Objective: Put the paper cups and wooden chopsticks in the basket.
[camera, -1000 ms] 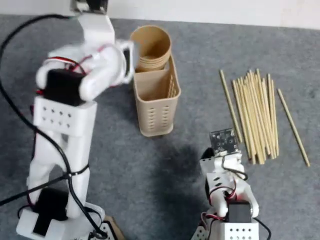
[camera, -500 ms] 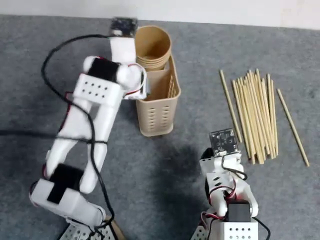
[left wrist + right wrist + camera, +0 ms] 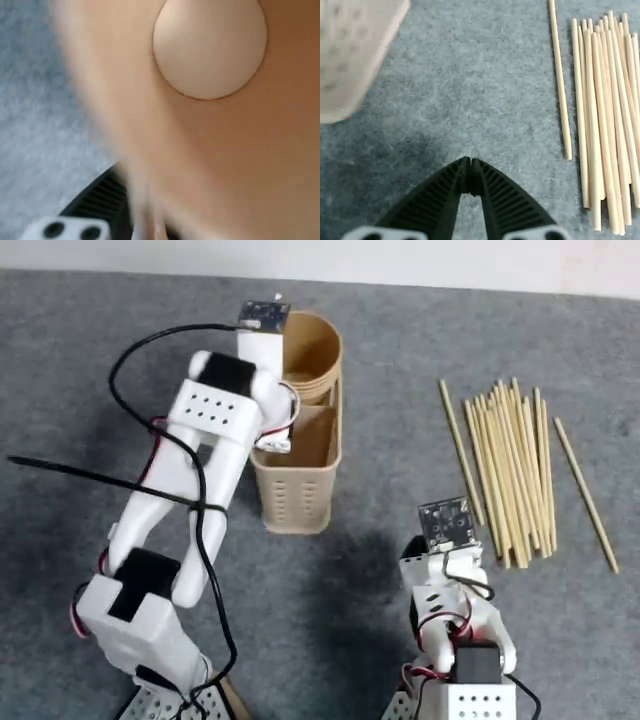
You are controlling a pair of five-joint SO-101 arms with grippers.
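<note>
The paper cups [image 3: 305, 340], light and crushable, are sitting stacked in the basket's [image 3: 295, 500] 12 o'clock end. The left pincer [image 3: 112, 192] is pressing close to them; I cannot tell its state. The wooden chopsticks [image 3: 515, 470], stiff, thin and probably roll-prone, are lying on the tabletop [image 3: 400, 360] at the basket's 3 o'clock, best pinched mid-length. The right pincer [image 3: 470, 175] is resting with tips together.

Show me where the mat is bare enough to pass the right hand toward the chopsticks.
Bare mat runs between the basket and the chopsticks, straight ahead of the right hand. Crowded: the left arm leans over the basket's left side, and one loose stick lies right of the pile.
</note>
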